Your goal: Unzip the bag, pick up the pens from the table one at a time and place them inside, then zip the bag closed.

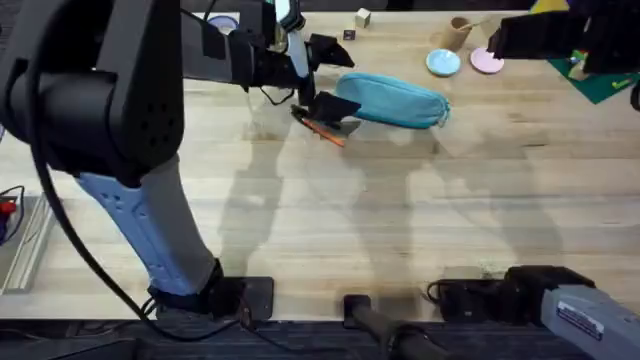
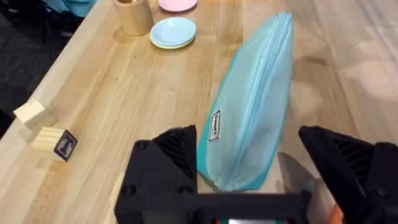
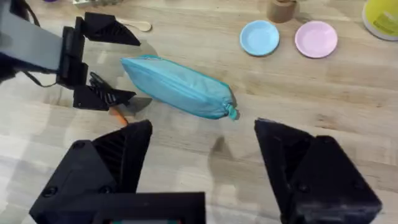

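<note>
On table (image 1: 420, 200), zipped bag (image 1: 392, 100), pen (image 1: 325, 132) beside it

Bare table (image 1: 330, 220) before bag (image 1: 395, 100)

The left arm rises from its base at the lower left and reaches far forward, its dark upper link looming large under the overhead camera. The left gripper (image 1: 322, 75) sits low at the far middle, fingers (image 3: 106, 98) spread wide apart. The right arm extends to the far right, where the right gripper (image 3: 202, 165) hangs high, jaws likewise parted.
</note>
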